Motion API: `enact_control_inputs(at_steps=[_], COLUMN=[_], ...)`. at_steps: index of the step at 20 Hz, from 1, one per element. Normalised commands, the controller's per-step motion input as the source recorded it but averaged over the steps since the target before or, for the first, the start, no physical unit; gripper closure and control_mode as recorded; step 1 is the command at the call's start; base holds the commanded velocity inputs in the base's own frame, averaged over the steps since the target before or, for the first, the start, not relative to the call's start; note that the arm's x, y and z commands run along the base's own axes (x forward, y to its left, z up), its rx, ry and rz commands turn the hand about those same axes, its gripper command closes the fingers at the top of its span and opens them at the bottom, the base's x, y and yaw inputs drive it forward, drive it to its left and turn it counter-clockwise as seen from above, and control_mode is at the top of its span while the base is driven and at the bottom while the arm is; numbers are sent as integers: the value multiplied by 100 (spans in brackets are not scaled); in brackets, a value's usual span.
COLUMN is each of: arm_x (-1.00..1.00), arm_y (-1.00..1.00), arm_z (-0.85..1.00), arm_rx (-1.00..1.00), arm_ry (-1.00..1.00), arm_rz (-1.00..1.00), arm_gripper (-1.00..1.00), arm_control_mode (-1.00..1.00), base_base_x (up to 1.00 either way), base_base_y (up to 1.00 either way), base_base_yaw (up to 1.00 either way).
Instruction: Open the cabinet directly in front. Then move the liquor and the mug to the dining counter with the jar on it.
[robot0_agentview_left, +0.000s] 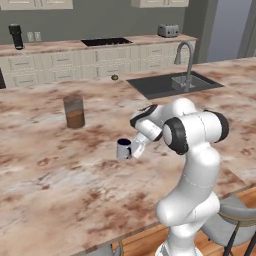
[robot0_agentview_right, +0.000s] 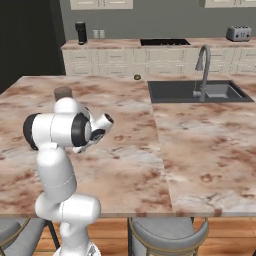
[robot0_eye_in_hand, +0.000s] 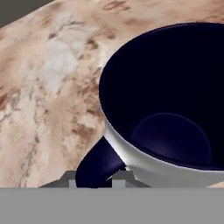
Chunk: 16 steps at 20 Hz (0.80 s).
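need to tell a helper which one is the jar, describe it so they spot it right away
Start at the wide brown-and-white marble dining counter with the sink set in it. The jar stands upright left of the sink, beyond the small mug. It is a clear glass cylinder with brown contents low down, taller than the mug.

No text, label, brand, number or sign can be read on anything here.
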Motion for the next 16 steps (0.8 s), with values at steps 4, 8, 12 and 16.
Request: enact_control_inputs(at_steps=[4,8,12,16], arm_x=[36,6,0,0], arm_y=[36,2,0,0], arm_z=[1,0,0,4], arm_rx=[-9,0,0,0], arm_ry=[14,0,-1,0], arm_rz=[-8,0,0,0], arm_gripper=[100,100,-100,-100], arm_control_mode=[-100,-100,-100,-100], base_base_x=[0,0,0,0], base_base_y=[0,0,0,0], base_base_yaw=[0,0,0,0])
